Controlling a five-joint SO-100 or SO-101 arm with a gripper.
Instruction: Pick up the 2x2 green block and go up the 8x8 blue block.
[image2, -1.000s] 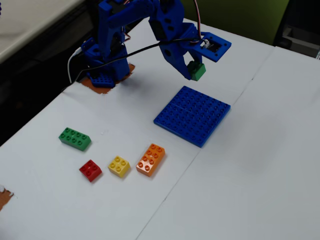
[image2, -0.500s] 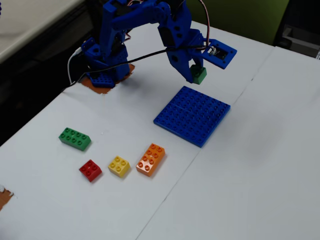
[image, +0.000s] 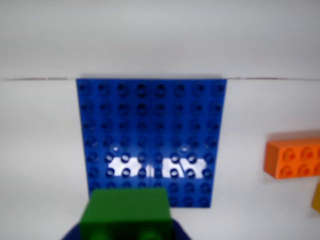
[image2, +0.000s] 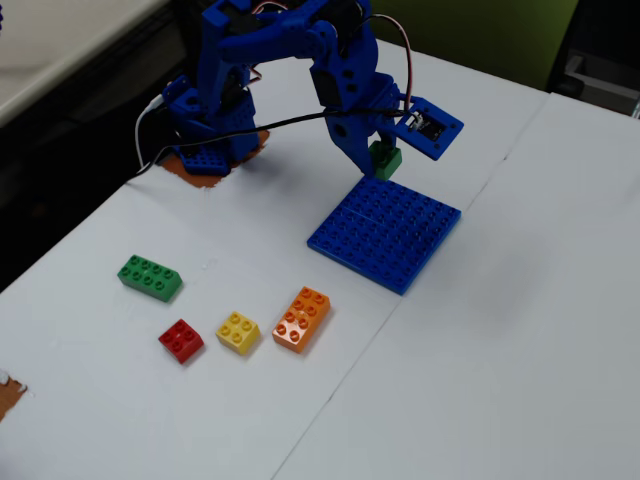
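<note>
My blue gripper (image2: 382, 160) is shut on the 2x2 green block (image2: 386, 161), holding it in the air just above the back corner of the 8x8 blue block (image2: 385, 230). In the wrist view the green block (image: 126, 212) fills the bottom edge between the jaws, with the studded blue plate (image: 150, 130) spread flat on the white table beyond it. The block looks a little clear of the plate, not touching it.
On the table's left part lie a longer green brick (image2: 150, 277), a red brick (image2: 181, 340), a yellow brick (image2: 238, 332) and an orange brick (image2: 302, 318) (image: 295, 157). The arm's base (image2: 205, 140) stands at the back left. A table seam runs past the plate.
The gripper with the green block has come down and slightly left, from higher behind the plate to just over its back corner.
</note>
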